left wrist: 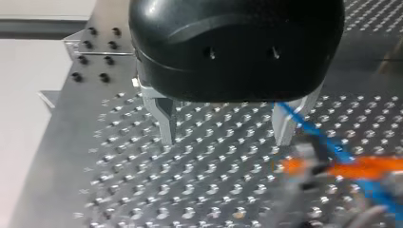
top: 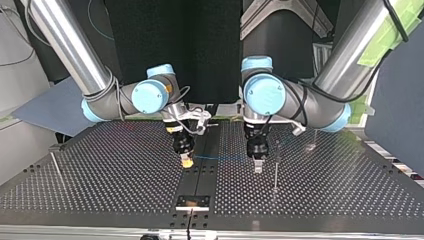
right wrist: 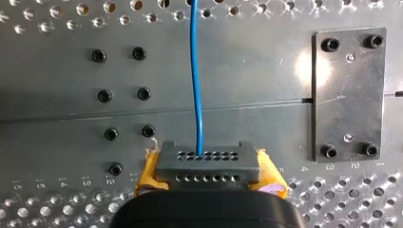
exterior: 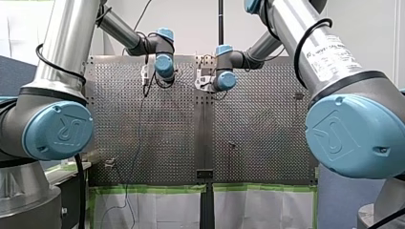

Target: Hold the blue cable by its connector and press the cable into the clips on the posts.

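Observation:
My right gripper (right wrist: 209, 176) is shut on a grey connector (right wrist: 209, 161), which sits between its yellow pads (right wrist: 148, 175). The blue cable (right wrist: 196, 71) leaves the connector and runs straight ahead over the perforated table. In the top view it spans the short gap from my right gripper (top: 186, 161) to my left gripper (top: 258, 166). My left gripper (left wrist: 225, 140) hangs well above the table with its metal fingers (left wrist: 166, 124) open and nothing between them. The blue cable (left wrist: 304, 128) passes close by its other finger. A thin post (top: 275, 172) stands just beside my left gripper.
Another thin post (top: 55, 167) leans near the top view's left edge. A small screwed plate (right wrist: 349, 95) lies on the table seam beside the cable. In the front view a thin cable (exterior: 138, 138) trails from my left gripper (exterior: 145, 76) off the table's near edge.

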`<move>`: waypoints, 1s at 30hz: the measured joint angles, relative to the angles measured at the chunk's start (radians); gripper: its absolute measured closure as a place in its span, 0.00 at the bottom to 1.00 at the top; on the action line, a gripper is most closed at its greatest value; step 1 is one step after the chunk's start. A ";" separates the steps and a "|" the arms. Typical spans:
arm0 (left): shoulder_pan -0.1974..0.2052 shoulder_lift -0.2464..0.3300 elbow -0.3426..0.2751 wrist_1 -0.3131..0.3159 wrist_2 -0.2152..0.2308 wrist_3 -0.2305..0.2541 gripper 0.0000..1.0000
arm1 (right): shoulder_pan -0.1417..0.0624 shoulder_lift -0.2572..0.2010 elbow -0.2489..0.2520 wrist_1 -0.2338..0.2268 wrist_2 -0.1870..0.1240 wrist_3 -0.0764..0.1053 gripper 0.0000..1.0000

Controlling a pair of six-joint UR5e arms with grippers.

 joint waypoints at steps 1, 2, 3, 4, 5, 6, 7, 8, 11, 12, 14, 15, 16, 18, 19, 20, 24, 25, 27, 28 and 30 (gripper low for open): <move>-0.001 0.000 0.004 0.000 -0.001 0.000 0.00 | -0.001 0.000 0.000 0.000 0.000 0.000 1.00; -0.001 0.000 0.008 0.000 -0.003 0.000 0.00 | -0.001 0.000 0.000 0.000 0.000 0.000 1.00; -0.001 0.000 0.010 0.001 -0.003 0.000 0.00 | -0.001 0.000 0.000 -0.001 0.000 0.000 1.00; 0.000 0.000 0.012 0.001 -0.003 0.000 0.00 | -0.001 0.000 0.000 -0.001 0.000 0.000 1.00; 0.000 0.000 0.013 0.002 -0.003 0.000 0.00 | -0.002 0.000 0.000 -0.001 0.000 0.000 1.00; 0.001 -0.001 0.013 0.002 -0.001 0.000 0.00 | -0.002 0.000 0.000 -0.001 0.000 0.000 1.00; 0.001 -0.001 0.013 0.003 0.000 0.000 0.00 | -0.002 0.000 0.000 -0.001 0.000 0.000 1.00; 0.002 -0.001 0.013 0.003 0.002 0.001 0.00 | -0.003 0.000 0.000 0.000 0.000 0.000 1.00; 0.000 0.000 0.014 0.006 0.003 0.002 0.04 | -0.003 0.001 0.000 0.000 0.000 0.000 1.00; 0.000 0.000 0.014 0.008 0.003 0.002 0.04 | -0.003 0.001 0.000 0.000 0.000 0.000 1.00; -0.002 0.000 0.014 0.013 0.001 0.008 0.14 | -0.003 0.000 0.000 0.000 0.000 0.000 1.00; -0.003 0.000 0.014 0.014 -0.001 0.012 0.14 | -0.004 0.000 0.000 0.001 0.000 0.000 1.00; -0.003 0.000 0.014 0.015 -0.003 0.017 0.18 | -0.004 0.000 0.000 0.001 0.000 0.000 1.00; -0.004 0.000 0.015 0.017 -0.011 0.033 0.27 | -0.004 0.000 0.000 0.001 0.000 0.000 1.00; -0.005 0.000 0.015 0.017 -0.014 0.040 0.35 | -0.004 0.000 0.000 0.001 0.000 0.000 1.00; -0.006 0.000 0.015 0.019 -0.019 0.049 0.44 | -0.004 0.000 0.000 0.001 0.000 0.000 1.00; -0.009 0.000 0.015 0.025 -0.029 0.067 0.68 | -0.004 0.000 0.000 0.001 0.000 0.000 1.00; -0.010 0.000 0.015 0.026 -0.031 0.068 0.79 | -0.004 0.000 0.000 0.001 0.000 0.000 1.00; -0.012 0.000 0.015 0.027 -0.032 0.070 0.88 | -0.005 0.001 0.000 0.001 0.000 0.000 1.00; -0.013 0.000 0.015 0.027 -0.032 0.071 0.88 | -0.005 0.001 0.000 0.001 0.000 0.000 1.00; -0.014 0.000 0.015 0.028 -0.032 0.071 0.88 | -0.005 0.001 0.000 0.001 0.000 0.000 1.00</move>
